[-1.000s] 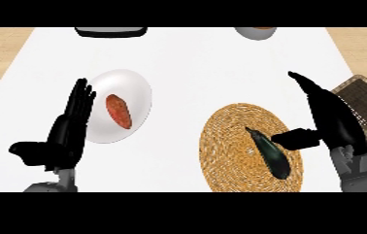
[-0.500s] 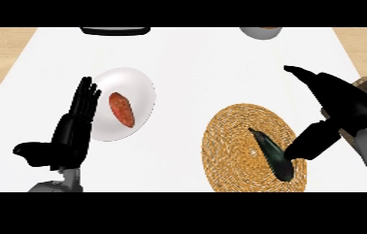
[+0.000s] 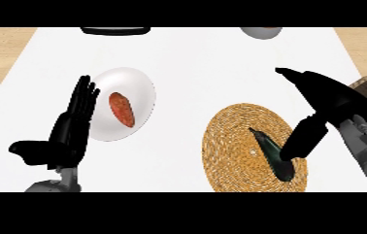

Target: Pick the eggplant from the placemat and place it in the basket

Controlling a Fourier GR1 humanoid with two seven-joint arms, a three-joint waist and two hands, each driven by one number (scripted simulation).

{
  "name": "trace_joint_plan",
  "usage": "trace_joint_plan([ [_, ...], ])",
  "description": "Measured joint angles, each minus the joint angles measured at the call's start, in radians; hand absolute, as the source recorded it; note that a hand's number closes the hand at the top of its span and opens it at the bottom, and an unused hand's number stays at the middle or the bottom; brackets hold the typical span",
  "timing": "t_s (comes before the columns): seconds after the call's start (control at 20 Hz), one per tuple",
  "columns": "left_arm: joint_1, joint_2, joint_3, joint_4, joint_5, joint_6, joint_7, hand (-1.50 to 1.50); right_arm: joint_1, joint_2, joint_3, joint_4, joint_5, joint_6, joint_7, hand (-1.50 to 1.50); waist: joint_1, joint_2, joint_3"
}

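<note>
Near the placemat's right rim, right hand overhangs eggplant.

Two black hands, left and right, have glossy, jointed fingers. Grey forearms show at the wrists.

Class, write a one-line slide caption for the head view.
Right hand open above the eggplant on the woven placemat; left hand rests open beside a plate.

No text, label, brand, number or sign can be read — not on anything in view.
</note>
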Motion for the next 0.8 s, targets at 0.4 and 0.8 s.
trace_joint_plan([
  [0.4, -0.001, 0.001, 0.016, 0.003, 0.002, -0.012, 0.002, 0.00, 0.057, -0.005, 0.065, 0.012, 0.034, -0.021, -0.012, -1.50, -0.012, 0.000, 0.002],
  [0.8, 0.024, -0.014, 0.014, -0.024, -0.022, -0.007, 0.007, 0.00, 0.151, 0.054, 0.081, 0.006, 0.132, -0.051, -0.049, -1.50, -0.013, 0.001, 0.003],
])
